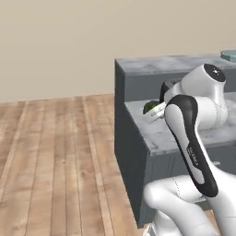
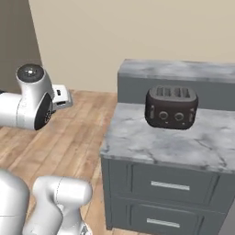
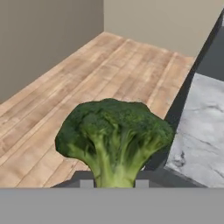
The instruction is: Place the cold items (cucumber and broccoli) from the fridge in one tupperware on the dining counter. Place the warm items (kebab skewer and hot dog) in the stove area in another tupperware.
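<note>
The broccoli (image 3: 114,139) sits right between the two dark finger tips, and its pale green stem goes down between them. The gripper (image 3: 113,183) is closed tight on the stem and holds the broccoli up in the air, over the wood floor (image 3: 65,92) and next to the edge of the counter (image 3: 203,127). The broccoli top is bumpy, round and dark green. The counter top is smooth grey stone with white streaks, above dark grey drawers (image 2: 167,186) with silver handles. A black toaster (image 2: 171,107) with rounded corners stands on it.
</note>
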Robot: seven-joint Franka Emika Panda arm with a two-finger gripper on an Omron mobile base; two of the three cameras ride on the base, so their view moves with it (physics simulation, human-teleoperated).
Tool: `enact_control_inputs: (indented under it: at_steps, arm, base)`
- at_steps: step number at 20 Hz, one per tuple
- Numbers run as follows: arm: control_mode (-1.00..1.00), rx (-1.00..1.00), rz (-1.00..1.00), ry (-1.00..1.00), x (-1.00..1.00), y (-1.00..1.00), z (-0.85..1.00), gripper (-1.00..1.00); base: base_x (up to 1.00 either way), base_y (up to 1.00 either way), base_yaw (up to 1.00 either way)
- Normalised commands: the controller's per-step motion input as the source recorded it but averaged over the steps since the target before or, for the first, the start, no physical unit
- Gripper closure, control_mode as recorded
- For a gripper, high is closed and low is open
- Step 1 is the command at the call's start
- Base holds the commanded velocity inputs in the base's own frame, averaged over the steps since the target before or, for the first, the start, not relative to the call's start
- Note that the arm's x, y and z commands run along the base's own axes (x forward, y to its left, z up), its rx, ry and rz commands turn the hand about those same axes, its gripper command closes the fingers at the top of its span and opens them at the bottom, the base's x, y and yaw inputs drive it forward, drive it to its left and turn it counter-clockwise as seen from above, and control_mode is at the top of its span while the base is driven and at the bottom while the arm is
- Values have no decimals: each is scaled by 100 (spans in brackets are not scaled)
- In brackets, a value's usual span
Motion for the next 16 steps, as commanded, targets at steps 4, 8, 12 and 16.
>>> enact_control_inputs:
  at_steps: [4,8,12,16]
  arm:
    - [100,0,0,0,0,0,0,100]
    - [100,0,0,0,0,0,0,100]
    - [100,0,0,0,0,0,0,100]
    - [100,0,0,0,0,0,0,100]
  base:
    - [67,100,-32]
    - [65,100,-41]
    - [65,100,-47]
    - [66,100,-52]
